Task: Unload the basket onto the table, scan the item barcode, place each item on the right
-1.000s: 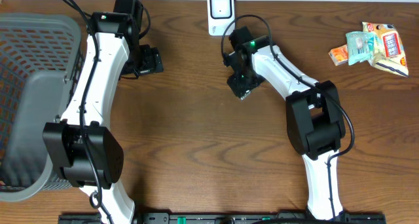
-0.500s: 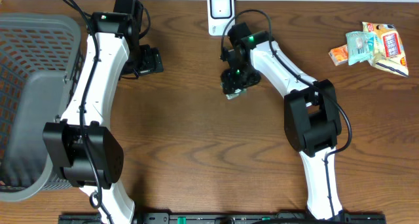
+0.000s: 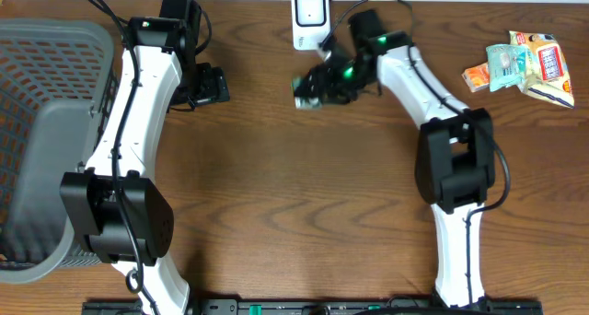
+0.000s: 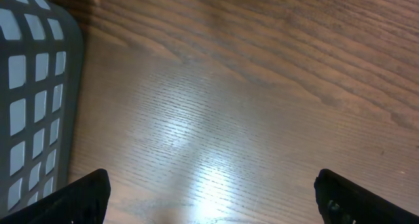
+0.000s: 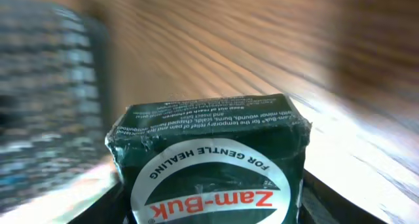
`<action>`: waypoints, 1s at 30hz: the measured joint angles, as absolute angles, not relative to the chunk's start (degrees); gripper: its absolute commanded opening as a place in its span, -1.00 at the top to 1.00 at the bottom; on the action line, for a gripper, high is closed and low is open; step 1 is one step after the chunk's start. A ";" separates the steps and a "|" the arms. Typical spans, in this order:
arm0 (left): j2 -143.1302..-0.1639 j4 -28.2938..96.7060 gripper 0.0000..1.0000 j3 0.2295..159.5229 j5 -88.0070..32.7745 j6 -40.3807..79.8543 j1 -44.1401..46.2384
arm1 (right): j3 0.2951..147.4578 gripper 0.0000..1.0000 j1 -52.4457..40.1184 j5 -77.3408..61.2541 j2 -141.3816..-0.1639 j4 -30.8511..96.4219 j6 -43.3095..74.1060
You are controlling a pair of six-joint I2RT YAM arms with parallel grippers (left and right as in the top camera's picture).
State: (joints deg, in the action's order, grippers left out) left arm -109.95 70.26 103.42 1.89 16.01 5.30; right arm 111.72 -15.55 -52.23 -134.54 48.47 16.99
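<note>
one zam-buk box [image 5: 209, 152] sits gripped in the right pincer [image 3: 313, 83].

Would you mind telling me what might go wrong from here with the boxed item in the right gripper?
The Zam-Buk box is held just in front of the scanner, and no barcode shows, so the scan may miss. The right gripper grips the box only at its near end, and the wrist view is blurred, so it could slip.
</note>
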 measured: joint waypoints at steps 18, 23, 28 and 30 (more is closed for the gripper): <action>-109.95 70.26 -0.96 103.42 1.87 16.01 5.30 | 111.81 0.30 -10.31 -78.59 -134.61 34.00 67.55; -109.95 70.26 -0.96 103.42 1.89 16.01 5.30 | 111.81 0.19 -10.31 -79.72 -134.61 33.21 75.16; -109.95 70.26 -0.96 103.42 1.89 16.01 5.30 | 111.81 0.14 -10.31 -79.94 -134.61 30.76 79.75; -109.95 70.26 -0.95 103.42 1.89 16.01 5.30 | 111.81 0.14 -10.31 -79.92 -134.63 30.50 80.86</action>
State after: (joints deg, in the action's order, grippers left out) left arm -109.95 70.26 103.42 1.89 16.01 5.30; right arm 111.81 -10.31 -79.92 -134.63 30.50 80.86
